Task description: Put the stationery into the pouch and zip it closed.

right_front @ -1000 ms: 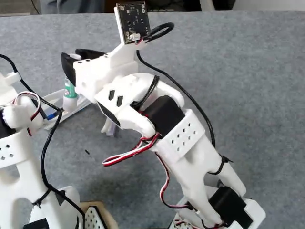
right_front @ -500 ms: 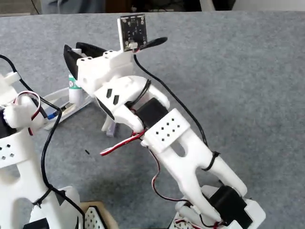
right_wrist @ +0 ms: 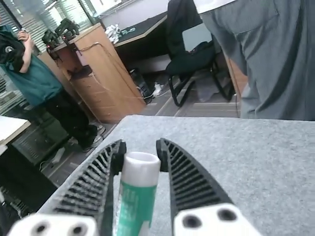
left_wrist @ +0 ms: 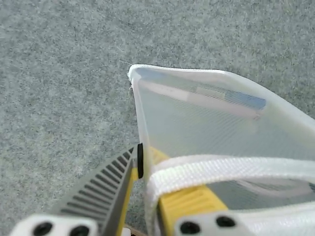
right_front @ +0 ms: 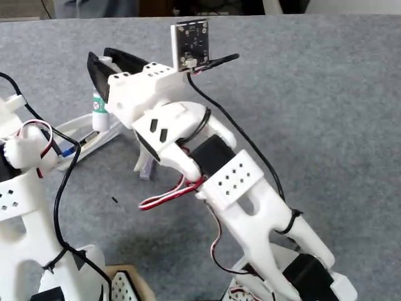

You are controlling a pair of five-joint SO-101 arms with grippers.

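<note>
Right gripper (right_wrist: 140, 145) pinches the glue stick (right_wrist: 134, 196) near its white top. It's upright and held by the pouch (left_wrist: 197, 118) mouth, as far as I can tell. Left gripper (left_wrist: 143, 160) clamps the pouch wall beside the strap (left_wrist: 221, 169). The glue stick looks light, rigid and smooth, so it may slip; mid-body is the safer grip. Pouch is thin floppy mesh — hold the rim. A pen (left_wrist: 231, 98) lies inside.

I'm looking down on a grey felt table (right_front: 338, 88). Past its far edge I see a wooden drawer cabinet (right_wrist: 101, 73), a black office chair (right_wrist: 189, 46) and a dark-topped desk (right_wrist: 145, 27). Slatted blinds (right_wrist: 69, 12) cover a bright window behind them.
</note>
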